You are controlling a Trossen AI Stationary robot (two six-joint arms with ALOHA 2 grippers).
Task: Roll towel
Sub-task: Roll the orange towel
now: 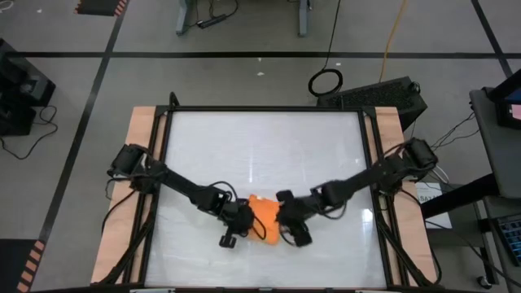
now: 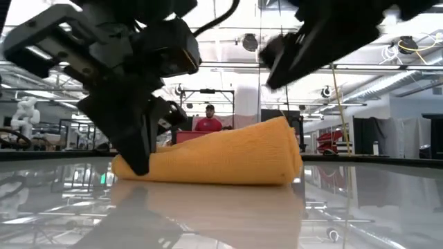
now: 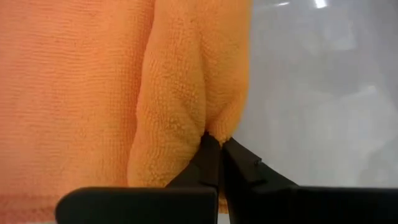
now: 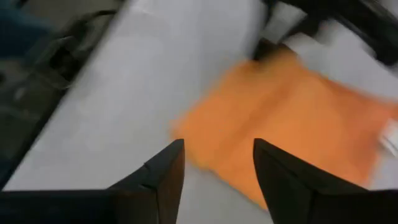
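The orange towel (image 1: 264,218) lies partly folded near the front middle of the table; it also shows in the low view (image 2: 221,158), the left wrist view (image 3: 93,93) and the right wrist view (image 4: 292,118). My left gripper (image 1: 242,218) sits at the towel's left side, shut on a pinched fold of the cloth (image 3: 214,146). My right gripper (image 1: 286,220) is at the towel's right side, held above the table, open and empty (image 4: 217,163).
The white table top (image 1: 260,155) has wooden strips (image 1: 140,138) along its left and right sides. A person in red (image 2: 208,123) stands far behind the table in the low view.
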